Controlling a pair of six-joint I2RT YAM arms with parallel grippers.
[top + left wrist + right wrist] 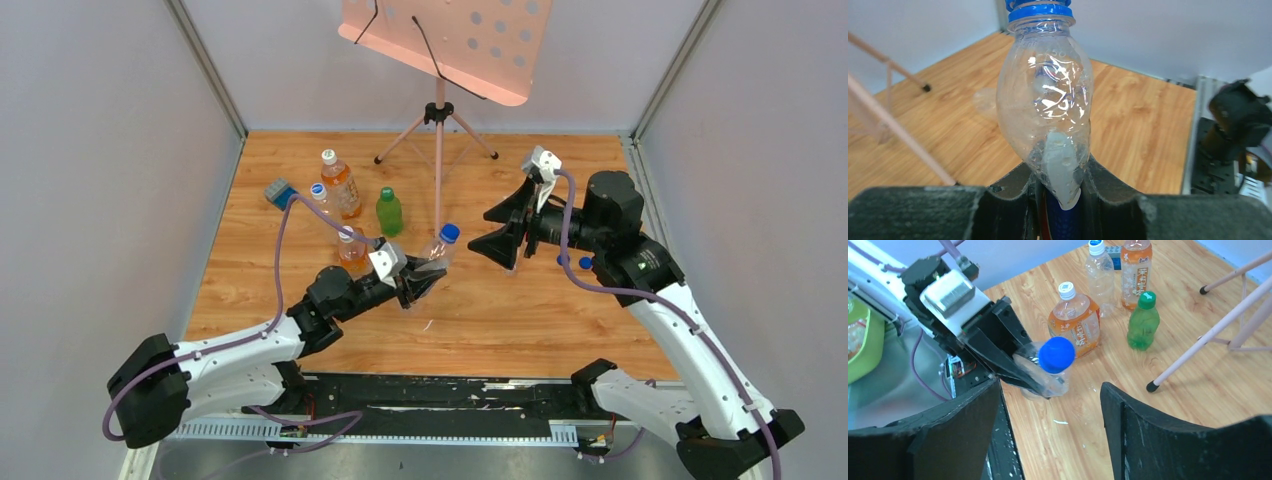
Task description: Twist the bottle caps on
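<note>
My left gripper (420, 283) is shut on the lower body of a clear, crumpled bottle (434, 256), holding it tilted up and to the right. A blue bottle cap (450, 233) sits on its neck. In the left wrist view the bottle (1048, 100) rises from between the jaws, with the cap (1039, 10) at the top edge. My right gripper (497, 232) stands open just to the right of the cap and does not touch it. The right wrist view faces the cap (1057, 354) through the wide gap between its fingers (1128, 430).
Behind the held bottle stand a tall orange bottle (340, 185), a clear bottle (320, 200), a squat orange bottle (350, 245) and a green bottle (389, 212), all capped. A blue-grey block (278, 192) lies at the far left. A pink music stand (437, 110) stands at the back.
</note>
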